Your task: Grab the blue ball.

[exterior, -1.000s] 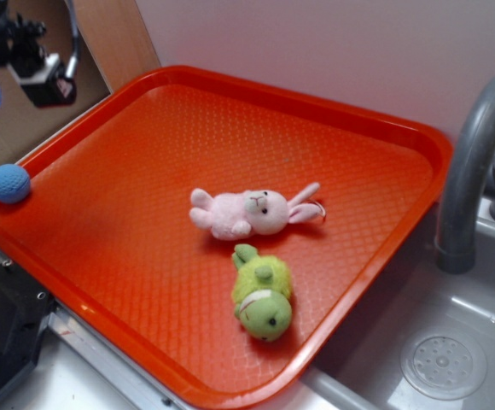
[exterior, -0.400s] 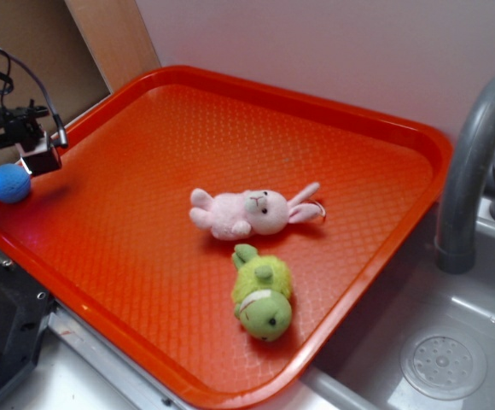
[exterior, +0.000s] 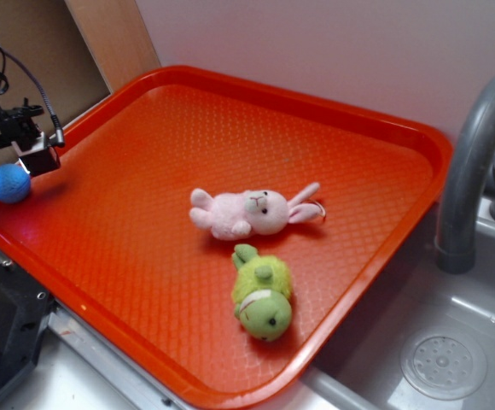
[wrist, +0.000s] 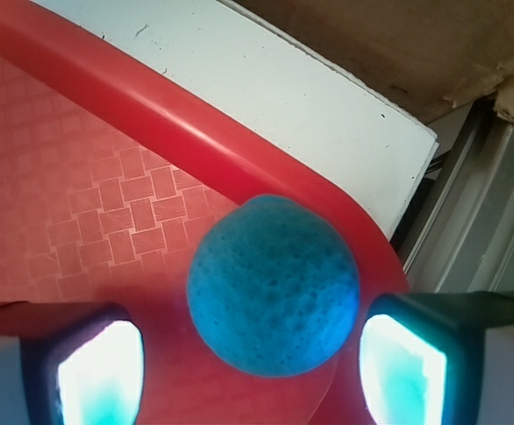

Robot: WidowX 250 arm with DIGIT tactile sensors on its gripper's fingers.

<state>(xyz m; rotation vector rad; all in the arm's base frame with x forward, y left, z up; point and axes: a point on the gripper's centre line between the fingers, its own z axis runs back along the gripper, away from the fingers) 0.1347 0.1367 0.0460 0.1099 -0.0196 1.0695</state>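
Blue ball [wrist: 273, 285] sat in the far left corner of the orange tray [exterior: 230, 137], against its raised rim, and from the wrist camera I saw it between the two fingers [wrist: 93, 372], a gap on each side. I read the gripper [wrist: 250, 367] as spread apart and touching nothing, the arm reaching in low from the left edge. Mid-tray, well apart from it, lay a pink plush bunny [exterior: 252, 212] and a green plush frog [exterior: 263, 295].
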